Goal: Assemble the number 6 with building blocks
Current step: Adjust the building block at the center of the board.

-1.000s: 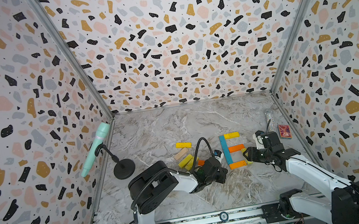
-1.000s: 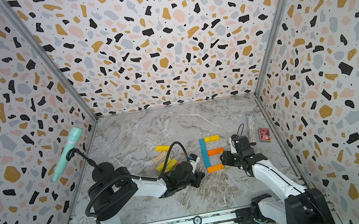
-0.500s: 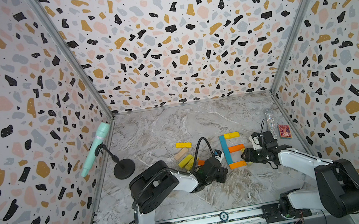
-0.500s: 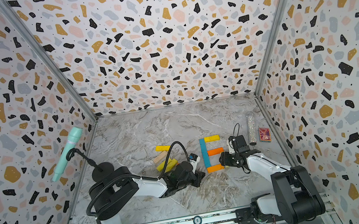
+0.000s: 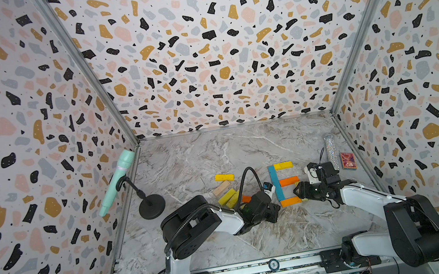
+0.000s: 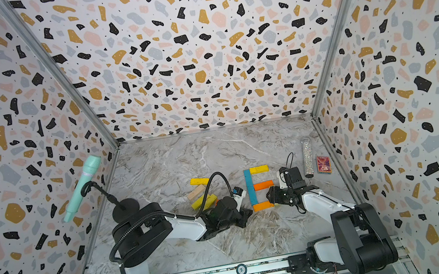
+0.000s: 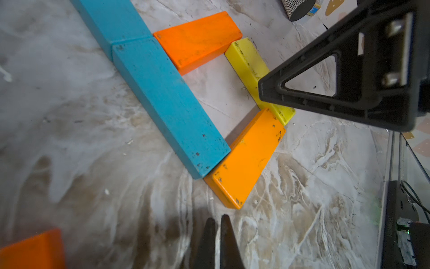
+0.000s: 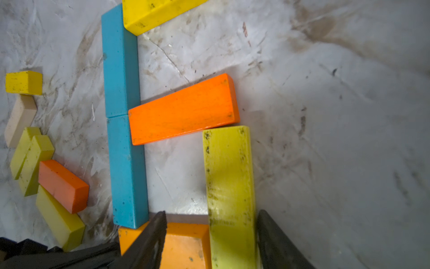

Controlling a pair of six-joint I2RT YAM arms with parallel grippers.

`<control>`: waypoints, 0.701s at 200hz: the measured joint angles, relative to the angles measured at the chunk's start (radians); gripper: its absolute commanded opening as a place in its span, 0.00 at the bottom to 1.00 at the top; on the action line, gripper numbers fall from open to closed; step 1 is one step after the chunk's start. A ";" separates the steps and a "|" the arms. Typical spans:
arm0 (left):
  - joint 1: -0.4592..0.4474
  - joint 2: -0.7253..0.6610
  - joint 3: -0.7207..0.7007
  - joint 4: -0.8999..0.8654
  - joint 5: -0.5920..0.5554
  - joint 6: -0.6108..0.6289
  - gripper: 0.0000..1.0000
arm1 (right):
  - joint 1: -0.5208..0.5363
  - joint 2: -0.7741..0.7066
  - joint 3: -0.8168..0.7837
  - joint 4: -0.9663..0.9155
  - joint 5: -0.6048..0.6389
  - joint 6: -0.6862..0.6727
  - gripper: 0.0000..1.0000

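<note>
1. Right claw (image 8: 211, 212) stands open low over the table (image 5: 214, 150), one finger on each side of the yellow-green block (image 8: 229, 177); one finger is just beside its edge, the other stands apart, so nothing is clamped.
2. Left claw (image 7: 217, 217) is fully closed with nothing between the fingers, near the light orange block (image 7: 244, 160).
3. Two teal blocks (image 8: 121, 60) lie end to end and make the straight back of the figure.
4. Three blocks go out from this back to the same side: a yellow block (image 8: 153, 14) at the far end, an orange block (image 8: 183, 109) at the middle, the light orange one at the near end.
5. The yellow-green block lies flat between the free ends of the orange and light orange blocks and touches the orange one.
6. Loose blocks (image 5: 227, 193) lie in a small group on the other side of the teal back, apart from the figure: yellow, beige, yellow-green, orange.
7. A glittery tube (image 5: 331, 149) and a red card box (image 5: 348, 160) lie side by side, apart from all blocks.
</note>
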 measured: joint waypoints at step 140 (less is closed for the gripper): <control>0.011 0.000 0.000 0.000 -0.001 0.000 0.00 | 0.010 0.000 -0.017 0.042 -0.017 0.016 0.63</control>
